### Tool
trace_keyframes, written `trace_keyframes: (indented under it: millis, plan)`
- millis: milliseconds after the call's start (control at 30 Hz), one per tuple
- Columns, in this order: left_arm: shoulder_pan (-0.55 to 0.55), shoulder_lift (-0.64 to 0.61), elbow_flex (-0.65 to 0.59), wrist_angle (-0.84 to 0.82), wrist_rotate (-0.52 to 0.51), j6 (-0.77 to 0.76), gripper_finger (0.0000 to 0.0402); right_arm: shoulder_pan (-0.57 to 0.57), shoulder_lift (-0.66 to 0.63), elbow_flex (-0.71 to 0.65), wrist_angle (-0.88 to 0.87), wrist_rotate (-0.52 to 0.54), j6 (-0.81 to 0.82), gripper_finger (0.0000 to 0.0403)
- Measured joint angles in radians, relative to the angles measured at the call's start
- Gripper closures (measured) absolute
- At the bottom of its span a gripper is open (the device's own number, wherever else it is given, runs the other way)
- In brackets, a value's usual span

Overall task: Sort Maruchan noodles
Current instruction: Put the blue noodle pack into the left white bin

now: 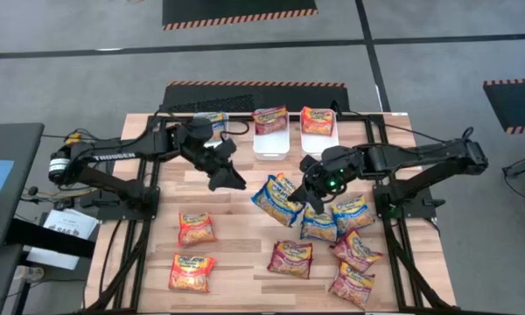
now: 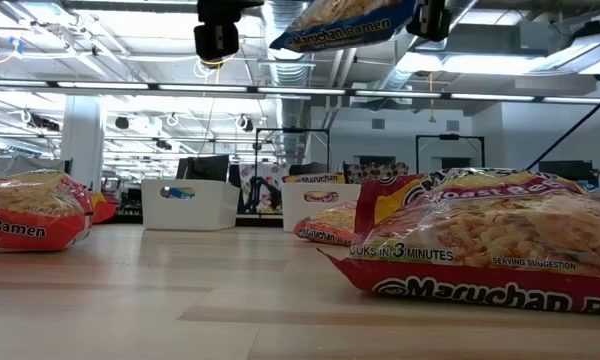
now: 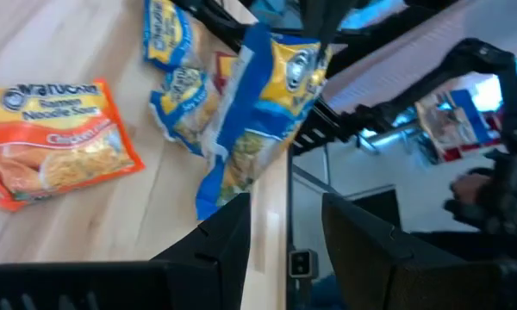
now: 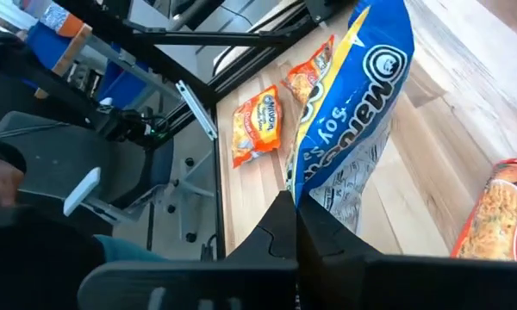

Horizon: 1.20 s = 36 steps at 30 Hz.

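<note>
The right gripper point(image 1: 314, 199) is clamped on one edge of a blue noodle packet point(image 1: 278, 199), which hangs raised above the table point(image 1: 245, 241) near its centre. The left gripper point(image 1: 232, 179), fingers apart and empty, hovers just beside it.

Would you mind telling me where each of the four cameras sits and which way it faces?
High view: overhead, straight down; both arms, table.
Low view: tabletop height, level across; arm parts overhead.
Left wrist view: on left arm; open left gripper below.
Right wrist view: on right arm; right gripper shut on blue packet.
Shared: all four show that lifted blue packet.
</note>
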State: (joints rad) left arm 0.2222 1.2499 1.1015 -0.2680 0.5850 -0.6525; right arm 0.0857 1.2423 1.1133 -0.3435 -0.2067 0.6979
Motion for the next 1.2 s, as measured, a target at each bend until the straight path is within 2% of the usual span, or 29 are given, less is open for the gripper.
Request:
trace_keyframes:
  millis: [133,333,633,733,833,1000,1200]
  plan:
    - [0.040,0.000,0.000,0.013,0.072,0.041,0.0272,-0.004,0.000,0.000,0.013,-0.001,0.000,0.0398]
    - [0.061,0.000,0.000,0.036,0.091,0.108,0.0257,-0.012,0.000,0.000,0.163,-0.012,0.001,0.0398]
    - [0.061,0.000,0.000,0.051,0.078,0.241,0.0191,-0.043,0.000,0.000,0.170,-0.015,0.027,0.0398]
    - [0.061,0.000,0.000,0.051,0.012,0.249,0.0178,-0.048,0.000,0.000,0.174,-0.034,0.028,0.0398]
    - [0.063,0.000,0.000,0.051,-0.033,0.253,0.0176,-0.049,0.000,0.000,0.174,-0.059,0.028,0.0398]
    - [0.061,0.000,0.000,0.050,0.014,0.249,0.0175,-0.048,0.000,0.000,0.193,-0.094,0.027,0.0397]
    - [0.062,0.000,0.000,0.050,0.025,0.248,0.0175,-0.061,0.001,0.000,0.229,-0.109,0.027,0.0397]
